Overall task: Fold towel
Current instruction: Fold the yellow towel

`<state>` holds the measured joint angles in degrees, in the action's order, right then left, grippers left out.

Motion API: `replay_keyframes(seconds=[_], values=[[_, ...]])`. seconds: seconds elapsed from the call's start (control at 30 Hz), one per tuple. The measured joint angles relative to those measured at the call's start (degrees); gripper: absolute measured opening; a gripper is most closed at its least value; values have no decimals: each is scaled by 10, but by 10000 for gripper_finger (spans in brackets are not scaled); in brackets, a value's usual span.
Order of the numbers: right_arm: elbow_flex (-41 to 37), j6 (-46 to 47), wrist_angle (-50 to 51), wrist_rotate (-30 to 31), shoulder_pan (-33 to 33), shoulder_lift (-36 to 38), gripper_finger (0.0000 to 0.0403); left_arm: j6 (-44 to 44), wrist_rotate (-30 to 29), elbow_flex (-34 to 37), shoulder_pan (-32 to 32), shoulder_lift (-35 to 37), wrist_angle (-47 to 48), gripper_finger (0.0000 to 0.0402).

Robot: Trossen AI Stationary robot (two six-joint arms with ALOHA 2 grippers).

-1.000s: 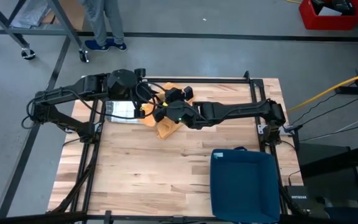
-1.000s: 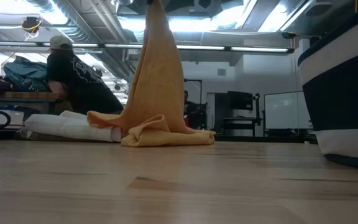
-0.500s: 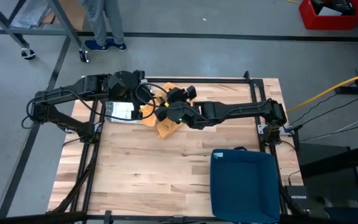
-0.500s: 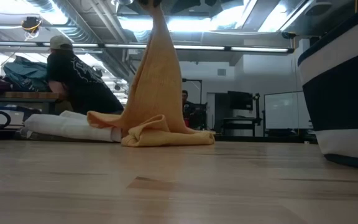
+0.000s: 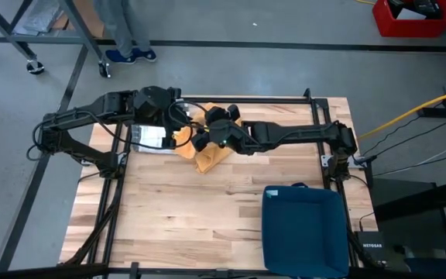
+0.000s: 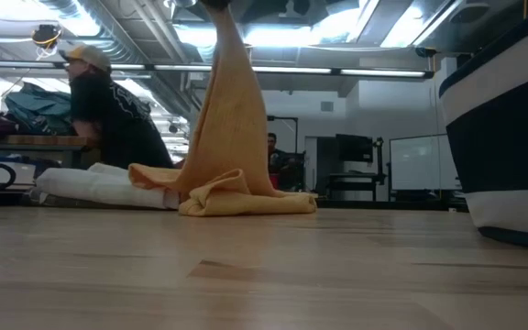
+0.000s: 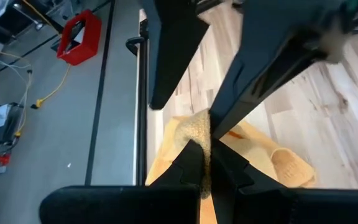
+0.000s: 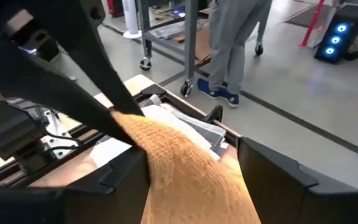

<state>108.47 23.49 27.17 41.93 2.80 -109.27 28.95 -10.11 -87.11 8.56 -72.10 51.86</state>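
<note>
An orange towel (image 6: 230, 137) hangs in a narrow column from above, and its lower part lies heaped on the wooden table (image 5: 207, 159). My left gripper (image 7: 204, 168) is high over the table's far left part (image 5: 183, 133), shut on the towel's top. My right gripper (image 8: 194, 180) comes in from the right (image 5: 200, 138) and is open. Its two fingers stand either side of the hanging towel (image 8: 185, 162), just below the left gripper's hold. My left gripper pinches the towel's raised top (image 7: 197, 134) between its two fingers, slanting down from the table's left. How many layers it holds does not show. The towel hangs below the hold, its lower end (image 6: 246, 197) resting on the table. My right gripper has the towel between its open fingers (image 8: 126, 180); whether they touch it I cannot tell.
A white folded bundle (image 5: 149, 137) lies on the table just left of the towel heap (image 6: 99, 186). A dark blue bin (image 5: 304, 229) stands at the near right. A person (image 6: 108, 105) is behind the table, and another's legs (image 8: 229, 43) are beyond the far edge.
My right gripper's wrist has turned a little and shifted slightly toward the far edge, still open around the towel. The hanging column has swayed slightly; the heap on the table has stayed put.
</note>
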Motion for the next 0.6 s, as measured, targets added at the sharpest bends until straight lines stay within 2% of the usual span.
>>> replay_keyframes(seconds=[0.37, 0.6], values=[[0, -75, -5, -65, -14, 0, 235, 31, 9, 0, -3, 0, 3, 1], [0, -90, -6, -70, -18, 0, 175, 30, 10, 0, -3, 0, -3, 1]])
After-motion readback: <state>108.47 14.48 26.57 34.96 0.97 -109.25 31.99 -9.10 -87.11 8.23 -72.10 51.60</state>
